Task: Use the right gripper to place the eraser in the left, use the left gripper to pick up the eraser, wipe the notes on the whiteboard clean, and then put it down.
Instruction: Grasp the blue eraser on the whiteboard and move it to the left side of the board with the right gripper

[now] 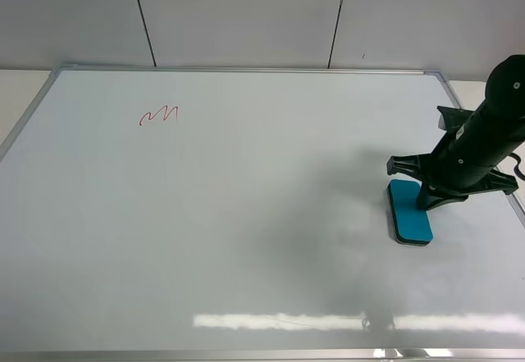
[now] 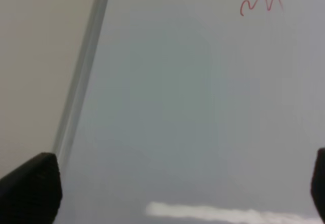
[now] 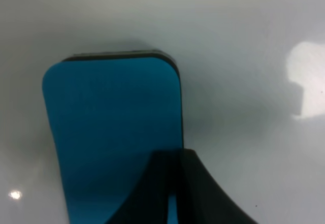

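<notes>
The teal-blue eraser (image 1: 408,212) lies flat on the right side of the whiteboard (image 1: 246,239). My right gripper (image 1: 428,200) stands over the eraser's right end. In the right wrist view its fingers (image 3: 152,193) sit close together on top of the eraser (image 3: 111,122), with only a thin teal slit between them, so they are not around its sides. The red zigzag notes (image 1: 159,116) are at the board's far left, and they show in the left wrist view (image 2: 261,4). My left gripper (image 2: 175,183) is open and empty above the board's left part; it is out of the exterior view.
The board's silver frame (image 1: 246,69) runs along the back, with a grey-white panelled wall (image 1: 246,9) behind it. The left frame edge (image 2: 81,76) lies close beside my left gripper. Beyond it is bare tabletop (image 2: 35,56).
</notes>
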Action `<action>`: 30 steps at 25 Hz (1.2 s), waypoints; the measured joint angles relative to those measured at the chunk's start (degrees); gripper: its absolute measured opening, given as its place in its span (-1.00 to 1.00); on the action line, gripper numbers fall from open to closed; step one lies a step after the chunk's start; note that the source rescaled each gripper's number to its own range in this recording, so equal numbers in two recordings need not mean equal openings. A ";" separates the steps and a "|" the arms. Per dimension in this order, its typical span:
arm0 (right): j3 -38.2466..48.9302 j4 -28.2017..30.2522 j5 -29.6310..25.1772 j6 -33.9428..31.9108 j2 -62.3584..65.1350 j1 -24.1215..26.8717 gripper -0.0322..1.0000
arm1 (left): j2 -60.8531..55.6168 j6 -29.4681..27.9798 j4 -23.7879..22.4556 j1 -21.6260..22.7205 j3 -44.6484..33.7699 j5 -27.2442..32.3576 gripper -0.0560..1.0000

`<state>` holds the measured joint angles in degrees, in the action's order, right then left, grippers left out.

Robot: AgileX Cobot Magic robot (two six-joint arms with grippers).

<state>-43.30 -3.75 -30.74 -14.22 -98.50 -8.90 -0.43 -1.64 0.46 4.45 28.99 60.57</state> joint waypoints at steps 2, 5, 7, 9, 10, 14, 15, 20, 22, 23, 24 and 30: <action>-0.12 0.07 0.05 0.12 -0.49 -0.31 -0.94 | 0.00 0.00 0.00 0.00 0.00 0.00 1.00; -0.35 0.98 1.45 0.22 -1.25 -1.79 -0.94 | 0.00 0.00 0.00 0.00 0.00 0.00 1.00; -0.53 1.04 3.36 0.22 -1.78 -3.55 -0.94 | 0.00 0.00 0.00 0.00 0.00 0.00 1.00; -0.73 0.83 5.75 0.22 -2.38 -5.33 -0.94 | 0.00 0.00 0.00 0.00 0.00 0.00 1.00; -0.73 0.26 7.01 0.22 -2.72 -6.23 -0.94 | 0.00 0.01 0.00 0.00 0.00 0.00 1.00; -0.99 -2.10 10.47 0.22 -3.60 -9.69 -0.94 | 0.00 0.01 0.00 0.00 0.00 0.00 1.00; -0.99 -2.37 11.06 0.22 -3.73 -10.47 -0.94 | 0.00 0.01 0.00 0.00 0.00 0.00 1.00; -0.99 -4.63 13.41 0.22 -4.18 -15.91 -0.94 | 0.00 0.01 0.00 0.00 0.00 0.00 1.00; -0.99 -6.18 14.22 0.22 -4.31 -18.73 -0.94 | 0.00 0.01 0.00 0.00 0.00 0.00 1.00; -1.12 -6.57 14.36 0.22 -4.37 -19.95 -0.94 | 0.00 0.01 0.00 0.00 0.00 0.00 1.00; -1.49 -6.71 14.30 0.22 -4.49 -21.45 -0.94 | 0.00 0.01 0.00 0.00 0.00 0.00 1.00; -6.08 -8.23 10.72 0.05 -5.83 -28.65 -0.94 | 0.00 0.01 0.00 0.00 0.00 0.00 1.00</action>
<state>-49.38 -11.98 -20.02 -14.17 -104.32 -37.55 -0.43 -1.63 0.46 4.45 28.99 60.57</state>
